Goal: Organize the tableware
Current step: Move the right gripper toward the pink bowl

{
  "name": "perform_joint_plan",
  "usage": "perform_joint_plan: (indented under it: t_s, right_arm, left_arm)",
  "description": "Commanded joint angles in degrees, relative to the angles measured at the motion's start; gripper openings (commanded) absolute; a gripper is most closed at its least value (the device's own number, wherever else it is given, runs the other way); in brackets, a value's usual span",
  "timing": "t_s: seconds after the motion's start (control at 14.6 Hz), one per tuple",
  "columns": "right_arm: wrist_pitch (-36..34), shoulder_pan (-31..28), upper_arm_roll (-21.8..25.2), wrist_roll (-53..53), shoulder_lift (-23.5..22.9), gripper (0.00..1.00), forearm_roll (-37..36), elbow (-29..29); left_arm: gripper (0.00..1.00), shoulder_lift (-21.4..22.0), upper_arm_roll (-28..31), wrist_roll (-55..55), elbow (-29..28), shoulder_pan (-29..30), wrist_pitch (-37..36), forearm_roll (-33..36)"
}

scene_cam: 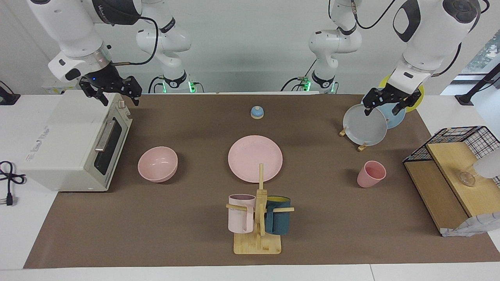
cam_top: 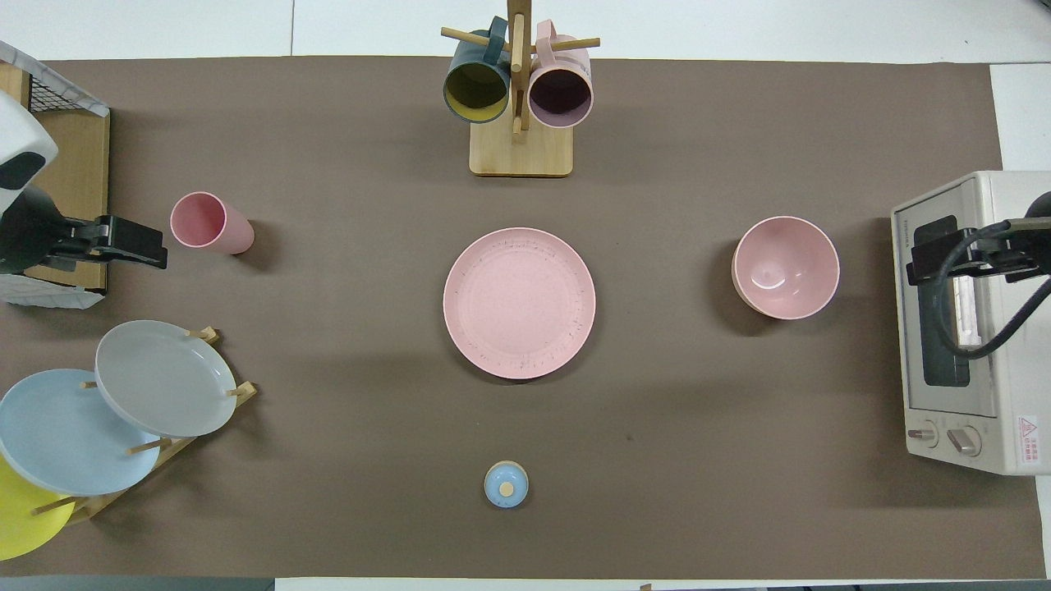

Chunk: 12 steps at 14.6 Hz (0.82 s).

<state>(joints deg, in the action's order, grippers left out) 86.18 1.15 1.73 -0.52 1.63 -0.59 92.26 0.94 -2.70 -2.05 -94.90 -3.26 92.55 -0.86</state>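
The salmon-pink plate [scene_cam: 255, 158] [cam_top: 519, 302] lies flat at the middle of the brown mat. The matching deep bowl [scene_cam: 158, 164] [cam_top: 786, 267] stands upright toward the right arm's end, beside the toaster oven. The handleless pink cup [scene_cam: 371, 174] [cam_top: 211, 223] stands upright toward the left arm's end. My right gripper [scene_cam: 119, 97] [cam_top: 932, 263] is open and empty, up over the toaster oven's front edge. My left gripper [scene_cam: 384, 110] [cam_top: 131, 246] is open and empty, up over the table near the pink cup.
A toaster oven [scene_cam: 74, 144] [cam_top: 969, 328] stands at the right arm's end. A rack of grey, blue and yellow plates [scene_cam: 365, 125] [cam_top: 160, 377] and a wire-and-wood shelf [scene_cam: 449, 171] stand at the left arm's end. A mug tree [scene_cam: 259, 218] [cam_top: 519, 98] stands farther out than the plate. A small blue knob [scene_cam: 257, 112] [cam_top: 506, 484] lies nearer.
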Motion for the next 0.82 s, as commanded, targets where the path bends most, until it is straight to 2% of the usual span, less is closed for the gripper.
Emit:
perform_joint_plan:
  t_s: [0.0,0.48,0.68,0.75]
  right_arm:
    - [-0.1,-0.6,-0.4,-0.2,0.5,1.00,1.2,0.7]
    - [-0.3,-0.8,-1.8,-1.2,0.7,1.00,1.4,0.5]
    - [8.9,3.8,-2.0,-1.1,-0.2,1.00,1.6,4.4]
    - [10.7,4.6,-2.0,-0.5,-2.3,1.00,1.6,4.8]
  left_arm:
    - [1.00,0.8,-0.2,0.8,-0.6,0.4,0.6,1.0]
    - [1.00,0.8,-0.2,0.8,-0.6,0.4,0.6,1.0]
    - [1.00,0.8,-0.2,0.8,-0.6,0.4,0.6,1.0]
    - [1.00,0.8,-0.2,0.8,-0.6,0.4,0.6,1.0]
